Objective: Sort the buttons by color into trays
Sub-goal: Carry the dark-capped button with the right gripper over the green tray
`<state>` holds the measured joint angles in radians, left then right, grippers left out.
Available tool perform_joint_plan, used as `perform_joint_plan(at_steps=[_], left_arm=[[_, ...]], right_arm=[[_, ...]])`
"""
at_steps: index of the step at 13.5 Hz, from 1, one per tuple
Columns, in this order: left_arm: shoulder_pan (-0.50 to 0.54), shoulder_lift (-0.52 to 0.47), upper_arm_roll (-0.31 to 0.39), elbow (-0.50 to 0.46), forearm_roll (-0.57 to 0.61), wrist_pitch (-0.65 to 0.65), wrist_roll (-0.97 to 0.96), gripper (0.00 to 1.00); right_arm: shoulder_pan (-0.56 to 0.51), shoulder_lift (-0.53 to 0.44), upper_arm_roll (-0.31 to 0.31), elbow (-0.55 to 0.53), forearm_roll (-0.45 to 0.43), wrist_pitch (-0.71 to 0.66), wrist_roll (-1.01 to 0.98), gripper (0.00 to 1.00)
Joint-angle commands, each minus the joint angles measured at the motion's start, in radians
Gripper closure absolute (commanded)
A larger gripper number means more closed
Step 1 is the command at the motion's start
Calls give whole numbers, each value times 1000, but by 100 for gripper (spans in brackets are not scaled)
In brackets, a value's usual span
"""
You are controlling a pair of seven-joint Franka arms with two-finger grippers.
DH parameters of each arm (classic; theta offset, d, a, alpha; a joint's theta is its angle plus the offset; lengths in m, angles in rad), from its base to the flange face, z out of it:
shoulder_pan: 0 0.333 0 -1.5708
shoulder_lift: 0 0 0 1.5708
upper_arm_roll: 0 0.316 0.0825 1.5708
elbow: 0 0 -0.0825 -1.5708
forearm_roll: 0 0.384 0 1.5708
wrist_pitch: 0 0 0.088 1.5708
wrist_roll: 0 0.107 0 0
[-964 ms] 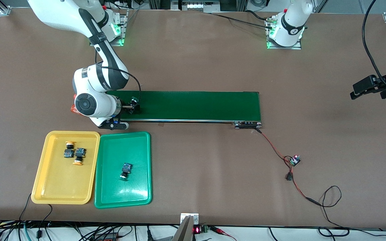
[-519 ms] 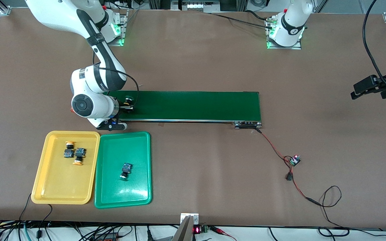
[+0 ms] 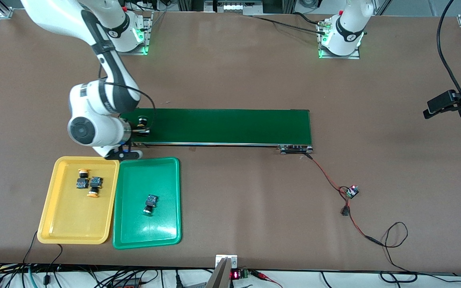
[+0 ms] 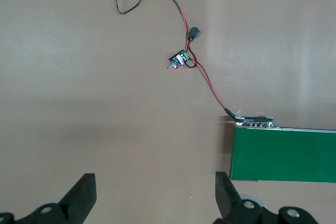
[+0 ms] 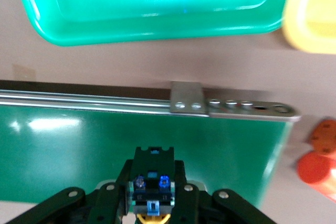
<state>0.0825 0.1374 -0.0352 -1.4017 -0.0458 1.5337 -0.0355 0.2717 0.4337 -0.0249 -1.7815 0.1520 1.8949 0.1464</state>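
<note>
**Two trays side by side below the belt, three buttons already in them**

The conveyor belt [image 3: 222, 127] is stretched across the middle of the front view. Below its end, at lower left of the frame, the two trays are set edge to edge. Two buttons [image 3: 82, 179] [image 3: 94, 187] are found close together in the outer tray [image 3: 50, 208]; one button [image 3: 150, 204] is seen in the inner tray [image 3: 170, 224]. Toward lower right, a small circuit board [image 3: 352, 191] is laid apart, with its wires.
</note>
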Motion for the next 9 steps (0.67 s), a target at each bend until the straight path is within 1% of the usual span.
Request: perform_joint_plan(at_steps=[1, 2, 3, 4, 7, 9], left_arm=[[6, -6, -3, 3, -29, -12, -6, 0], [6, -6, -5, 3, -29, -12, -6, 0], [6, -6, -6, 4, -29, -12, -6, 0], [6, -6, -6, 3, -29, -12, -6, 0], [6, -6, -8, 3, -29, -12, -6, 0], [6, -6, -8, 3, -29, -12, -6, 0]], right_arm=[[3, -24, -62, 91, -5, -77, -68, 80], [6, -23, -88, 105, -50, -67, -106, 80], [1, -17, -99, 109, -110, -59, -117, 80], [1, -10, -99, 116, -138, -19, -111, 80], [6, 32, -101, 128, -138, 108, -102, 80], [12, 66, -101, 128, -134, 227, -97, 80]])
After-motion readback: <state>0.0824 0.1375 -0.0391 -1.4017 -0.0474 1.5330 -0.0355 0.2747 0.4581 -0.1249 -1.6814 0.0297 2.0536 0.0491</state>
